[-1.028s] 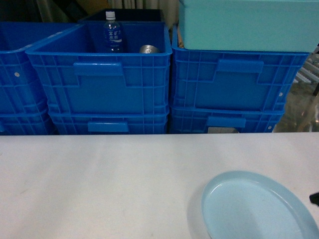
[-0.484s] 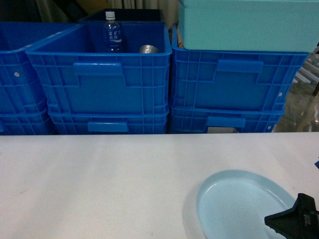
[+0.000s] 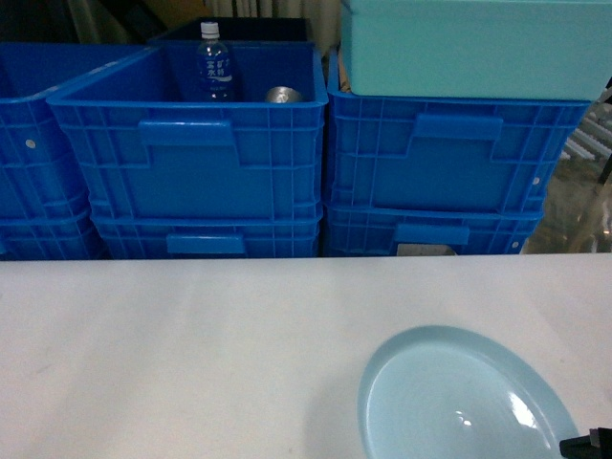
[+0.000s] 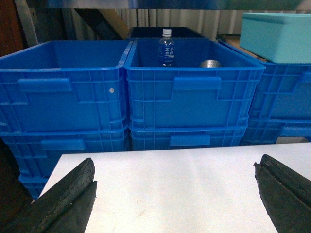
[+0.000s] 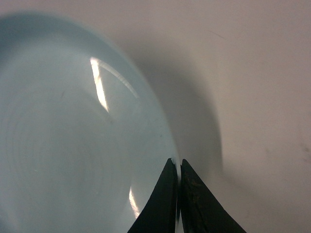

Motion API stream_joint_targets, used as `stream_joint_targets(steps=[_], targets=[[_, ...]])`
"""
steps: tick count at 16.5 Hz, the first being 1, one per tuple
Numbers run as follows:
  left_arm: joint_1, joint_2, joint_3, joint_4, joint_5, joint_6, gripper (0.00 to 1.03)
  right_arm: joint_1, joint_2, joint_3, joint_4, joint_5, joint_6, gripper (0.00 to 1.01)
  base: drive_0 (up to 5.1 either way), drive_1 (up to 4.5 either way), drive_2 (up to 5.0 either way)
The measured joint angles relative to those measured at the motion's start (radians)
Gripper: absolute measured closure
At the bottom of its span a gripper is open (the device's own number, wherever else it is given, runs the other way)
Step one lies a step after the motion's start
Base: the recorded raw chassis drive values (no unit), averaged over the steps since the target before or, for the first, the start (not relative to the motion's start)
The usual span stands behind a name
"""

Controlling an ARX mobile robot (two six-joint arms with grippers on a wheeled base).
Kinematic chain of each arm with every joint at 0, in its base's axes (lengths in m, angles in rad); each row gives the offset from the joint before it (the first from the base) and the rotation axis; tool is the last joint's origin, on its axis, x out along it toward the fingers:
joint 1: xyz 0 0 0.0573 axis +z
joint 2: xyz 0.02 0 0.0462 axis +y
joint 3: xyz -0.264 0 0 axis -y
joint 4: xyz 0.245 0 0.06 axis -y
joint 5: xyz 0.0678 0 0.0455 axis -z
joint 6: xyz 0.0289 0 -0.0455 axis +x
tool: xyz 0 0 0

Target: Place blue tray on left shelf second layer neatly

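The blue tray [image 3: 459, 402] is a glossy pale blue round dish at the lower right of the white table [image 3: 191, 344] in the head view. It fills the left of the right wrist view [image 5: 73, 136]. My right gripper [image 5: 177, 165] is shut on the tray's rim, one finger inside the dish and one outside. Only a black bit of the right gripper [image 3: 585, 445] shows in the head view's bottom right corner. My left gripper [image 4: 175, 165] is open over bare tabletop, holding nothing. The left shelf's second layer is out of view.
Stacked deep-blue crates [image 3: 191, 153] stand behind the table's far edge; one holds a water bottle [image 3: 216, 62] and a metal can [image 3: 283, 94]. A turquoise box [image 3: 473, 48] rests on the right-hand crates [image 3: 449, 163]. The table's left edge [image 4: 51, 170] shows in the left wrist view.
The tray has shifted left and looks larger in the head view. The right gripper, visible over the tray's right rim half a second ago, now shows only at the corner.
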Motion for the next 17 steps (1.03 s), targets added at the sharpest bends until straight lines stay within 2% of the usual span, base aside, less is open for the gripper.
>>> stream_joint_targets(steps=[2, 8, 9, 12, 14, 15, 16, 17], targets=[[0.0, 0.0, 0.0, 0.0, 0.0, 0.0, 0.05, -0.001, -0.003, 0.002, -0.001, -0.009, -0.002, 0.99, 0.0, 0.0, 0.0], [0.0, 0.0, 0.0, 0.0, 0.0, 0.0, 0.05, 0.0, -0.01, 0.007, 0.0, 0.012, 0.007, 0.99, 0.0, 0.0, 0.0], [0.0, 0.0, 0.0, 0.0, -0.002, 0.0, 0.05, 0.005, -0.026, 0.006, -0.003, 0.017, 0.02, 0.99, 0.0, 0.0, 0.0], [0.0, 0.0, 0.0, 0.0, 0.0, 0.0, 0.05, 0.055, -0.214, -0.001, -0.047, 0.041, 0.04, 0.99, 0.0, 0.0, 0.0], [0.0, 0.0, 0.0, 0.0, -0.001, 0.0, 0.05, 0.065, -0.383, 0.009, -0.133, 0.044, 0.044, 0.99, 0.0, 0.0, 0.0], [0.0, 0.0, 0.0, 0.0, 0.0, 0.0, 0.05, 0.06, -0.47, 0.015, -0.179, 0.056, 0.043, 0.99, 0.0, 0.0, 0.0], [0.0, 0.0, 0.0, 0.0, 0.0, 0.0, 0.05, 0.041, -0.564, 0.015, -0.214, 0.069, 0.027, 0.99, 0.0, 0.0, 0.0], [0.0, 0.0, 0.0, 0.0, 0.0, 0.0, 0.05, 0.008, -0.663, 0.013, -0.253, 0.072, 0.012, 0.99, 0.0, 0.0, 0.0]])
